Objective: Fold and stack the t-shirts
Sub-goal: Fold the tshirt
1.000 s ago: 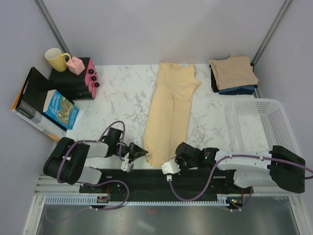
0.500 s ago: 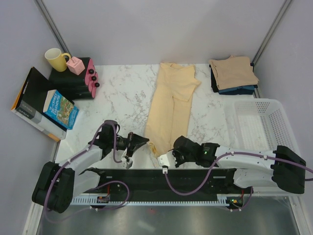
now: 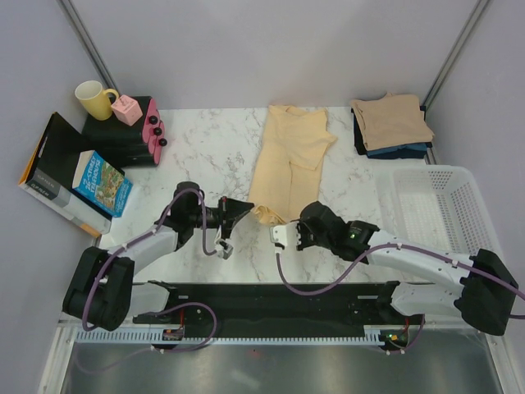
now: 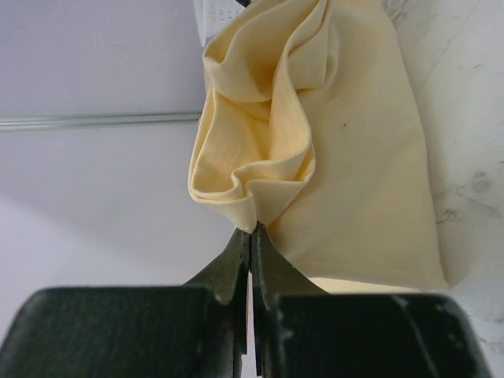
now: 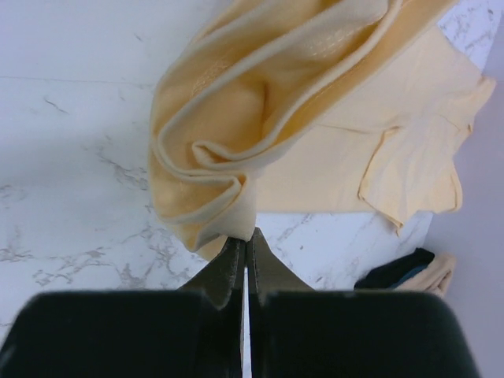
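Note:
A pale yellow t-shirt (image 3: 289,156) lies lengthwise down the middle of the marble table, its collar end far from me and its near hem lifted. My left gripper (image 3: 248,207) is shut on the hem's left corner (image 4: 250,220). My right gripper (image 3: 285,222) is shut on the right corner (image 5: 244,224). The lifted cloth bunches in folds above both pairs of fingers. A stack of folded t-shirts (image 3: 390,123), tan on top with dark navy and black beneath, sits at the far right; it also shows in the right wrist view as folded t-shirts (image 5: 409,272).
A white mesh basket (image 3: 435,215) stands at the right edge. At the far left are a yellow mug (image 3: 94,99), a pink box (image 3: 127,109), a black case with pink parts (image 3: 123,139) and books (image 3: 78,180).
Both grippers have carried the yellow shirt's near hem away from the table's front edge toward the far end, lifting and folding the lower part. The shirt's visible length has shortened.

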Controlling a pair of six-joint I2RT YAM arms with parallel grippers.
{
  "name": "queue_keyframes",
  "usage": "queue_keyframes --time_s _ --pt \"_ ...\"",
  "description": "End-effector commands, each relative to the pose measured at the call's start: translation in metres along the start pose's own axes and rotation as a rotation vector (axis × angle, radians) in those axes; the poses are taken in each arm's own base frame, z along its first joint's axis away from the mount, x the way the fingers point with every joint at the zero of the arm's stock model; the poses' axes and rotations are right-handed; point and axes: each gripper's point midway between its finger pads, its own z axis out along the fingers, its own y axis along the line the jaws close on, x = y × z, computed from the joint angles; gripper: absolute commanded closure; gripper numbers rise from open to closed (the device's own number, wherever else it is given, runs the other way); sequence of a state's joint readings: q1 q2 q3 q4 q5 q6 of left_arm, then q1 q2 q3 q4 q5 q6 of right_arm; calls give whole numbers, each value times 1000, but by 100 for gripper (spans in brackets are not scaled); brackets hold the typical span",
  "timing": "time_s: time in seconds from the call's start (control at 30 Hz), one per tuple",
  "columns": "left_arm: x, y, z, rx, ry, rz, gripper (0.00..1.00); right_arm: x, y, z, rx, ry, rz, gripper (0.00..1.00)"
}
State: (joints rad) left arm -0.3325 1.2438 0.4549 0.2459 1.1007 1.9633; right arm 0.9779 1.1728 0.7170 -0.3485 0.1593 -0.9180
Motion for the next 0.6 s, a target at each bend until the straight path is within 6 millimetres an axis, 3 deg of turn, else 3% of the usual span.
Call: queue_keyframes --time_s 0.0,0.27,0.57 --pt "20 33 1 -59 32 99 98 10 -40 -12 103 41 21 100" --pt "45 37 8 -61 66 102 98 32 -56 -8 126 86 24 100" --pt "80 36 20 -68 96 101 98 59 -108 14 203 120 59 100"
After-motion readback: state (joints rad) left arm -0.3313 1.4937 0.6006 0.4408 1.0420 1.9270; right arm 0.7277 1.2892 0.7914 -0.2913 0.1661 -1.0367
